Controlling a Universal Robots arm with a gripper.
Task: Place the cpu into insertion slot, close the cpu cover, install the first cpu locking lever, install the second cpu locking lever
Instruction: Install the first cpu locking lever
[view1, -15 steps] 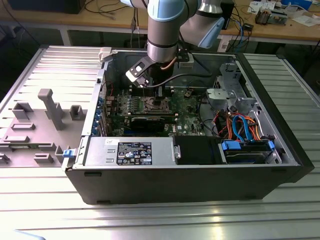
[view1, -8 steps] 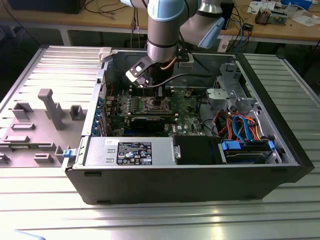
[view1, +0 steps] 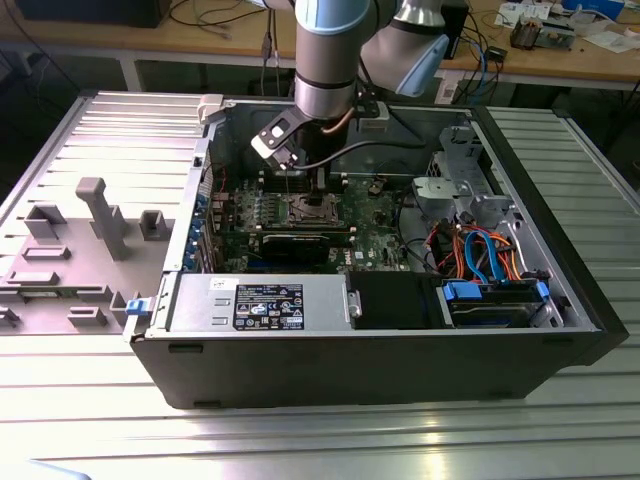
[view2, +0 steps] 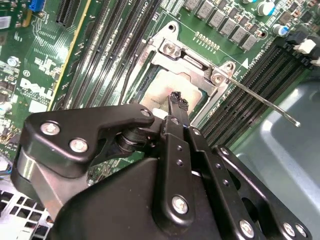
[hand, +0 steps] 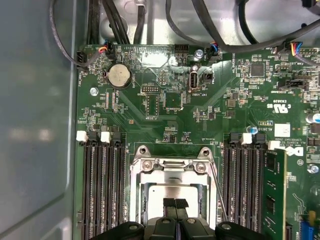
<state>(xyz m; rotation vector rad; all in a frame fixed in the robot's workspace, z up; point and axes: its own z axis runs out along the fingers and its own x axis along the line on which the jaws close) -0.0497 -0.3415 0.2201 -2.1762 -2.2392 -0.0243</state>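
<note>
The insertion slot (view1: 303, 210) sits in the green board inside the open computer case. The cpu (hand: 159, 192), silver-grey, lies in it and shows through the window of the cpu cover (hand: 170, 172), which lies flat over the socket. My gripper (hand: 175, 203) hangs just above the cpu's middle. Its two black fingertips (view2: 177, 98) are pressed together, shut, with nothing between them. A thin metal locking lever (view2: 265, 102) sticks out from the socket's corner, unlatched, over the memory slots. The same lever (hand: 216, 185) runs along the socket's side in the first wrist view.
Long black memory slots (hand: 102, 190) flank the socket on both sides, and a green memory module (hand: 275, 195) stands in one. A grey power box (view1: 260, 303) lies near the front wall of the case. Coloured cables and a drive cage (view1: 480, 250) fill the exterior view's right.
</note>
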